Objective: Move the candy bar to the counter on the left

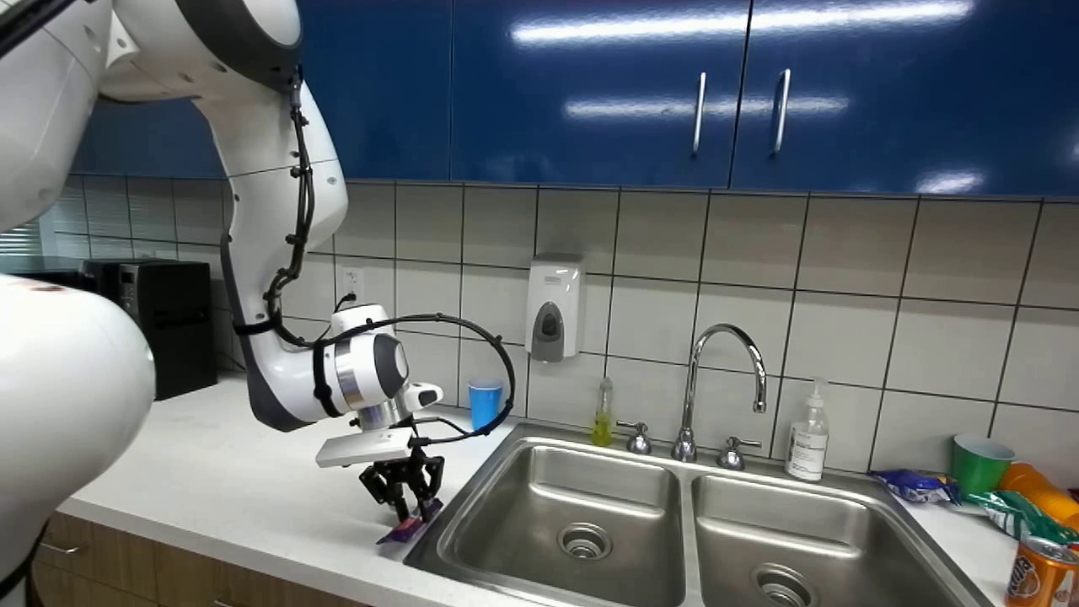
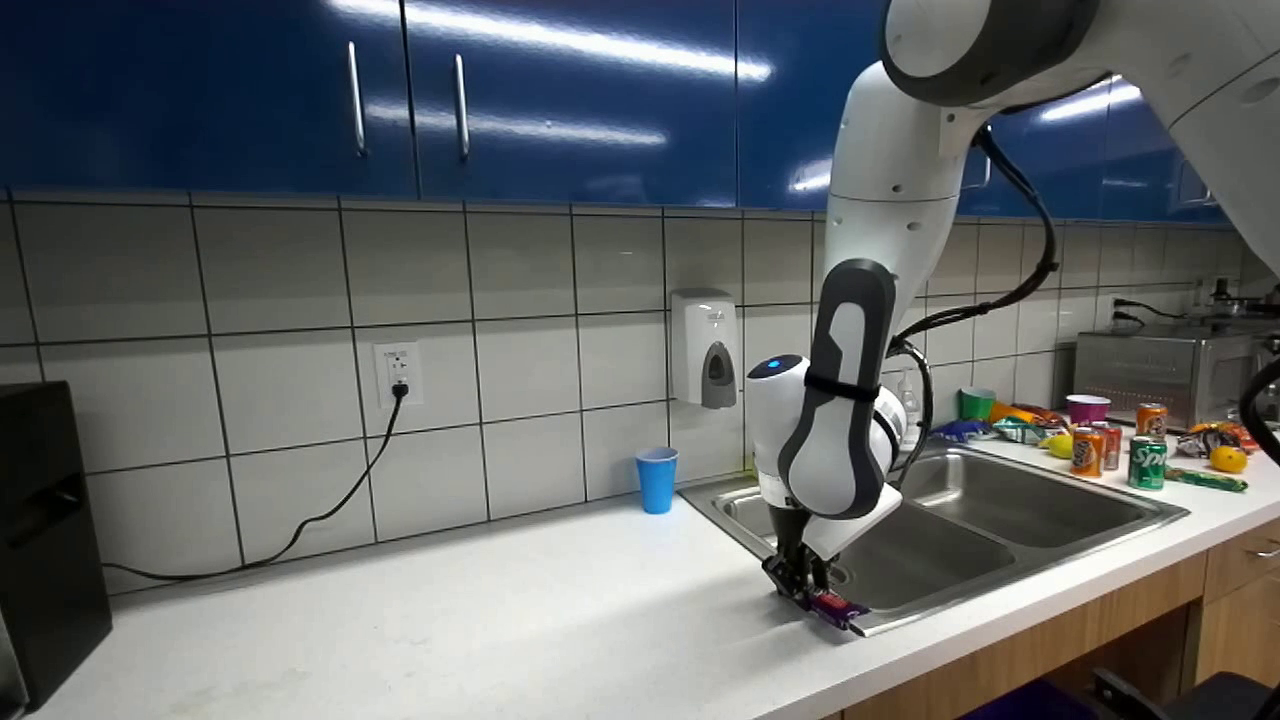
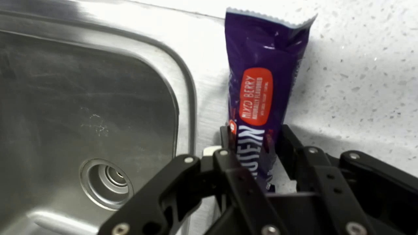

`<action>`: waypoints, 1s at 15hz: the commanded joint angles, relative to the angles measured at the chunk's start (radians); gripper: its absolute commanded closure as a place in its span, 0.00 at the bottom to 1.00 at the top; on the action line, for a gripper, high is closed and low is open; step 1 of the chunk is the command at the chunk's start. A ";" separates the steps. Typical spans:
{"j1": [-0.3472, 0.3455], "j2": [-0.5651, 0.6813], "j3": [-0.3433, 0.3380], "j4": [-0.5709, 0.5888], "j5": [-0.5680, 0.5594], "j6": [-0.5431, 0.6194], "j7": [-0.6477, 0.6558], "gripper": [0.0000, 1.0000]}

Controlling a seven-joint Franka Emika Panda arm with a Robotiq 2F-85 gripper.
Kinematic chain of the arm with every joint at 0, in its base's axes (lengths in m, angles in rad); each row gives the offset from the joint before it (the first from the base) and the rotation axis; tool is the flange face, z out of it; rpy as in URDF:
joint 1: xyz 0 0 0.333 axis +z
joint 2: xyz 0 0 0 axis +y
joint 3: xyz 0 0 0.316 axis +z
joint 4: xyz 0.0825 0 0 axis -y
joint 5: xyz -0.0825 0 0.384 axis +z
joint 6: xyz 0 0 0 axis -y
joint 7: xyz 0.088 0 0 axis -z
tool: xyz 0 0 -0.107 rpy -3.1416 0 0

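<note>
The black gripper (image 3: 254,143) is pointing down, and its 2 black fingers (image 3: 289,153) are squeezing a mixed berry protein bar (image 3: 261,98) between them. The bar is wearing a purple wrapper with a red label (image 3: 255,96), and its wavy end is sticking out past the fingers. In the wrist view, that end is sitting over the line where the steel sink rim (image 3: 209,94) is meeting the white countertop (image 2: 420,620). The views are not making it clear whether the bar is touching what is under it.

Up from the gripper, the white robot arm (image 1: 274,202) is arching over the countertop, and a black cable (image 1: 438,318) is looping out beside it.

In both exterior views, the broad part of the countertop is spreading out to the left of the steel double sink (image 1: 688,539). A blue cup (image 2: 656,480) is standing upright on it, near the sink. A white soap dispenser (image 1: 555,295) is hanging on the tiled wall (image 2: 270,270). A curved silver faucet (image 1: 689,396) is standing behind the 2 basins (image 1: 506,514), and a bottle with yellow liquid (image 1: 603,421) and a white pump bottle (image 1: 808,438) are standing along the back edge. Past the sink, a green Sprite can (image 2: 1147,465), orange soda cans (image 2: 1087,452) and bright packets (image 1: 917,486) are crowding the countertop.
</note>
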State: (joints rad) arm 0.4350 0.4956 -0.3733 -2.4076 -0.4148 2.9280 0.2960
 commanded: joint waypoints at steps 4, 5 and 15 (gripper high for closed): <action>-0.002 -0.026 0.025 -0.035 -0.016 0.016 -0.044 0.87; -0.005 -0.026 0.030 -0.035 -0.013 0.014 -0.048 0.87; -0.023 -0.023 0.044 -0.032 0.009 0.003 -0.052 0.00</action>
State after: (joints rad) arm 0.4365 0.4969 -0.3449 -2.4282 -0.4137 2.9365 0.2681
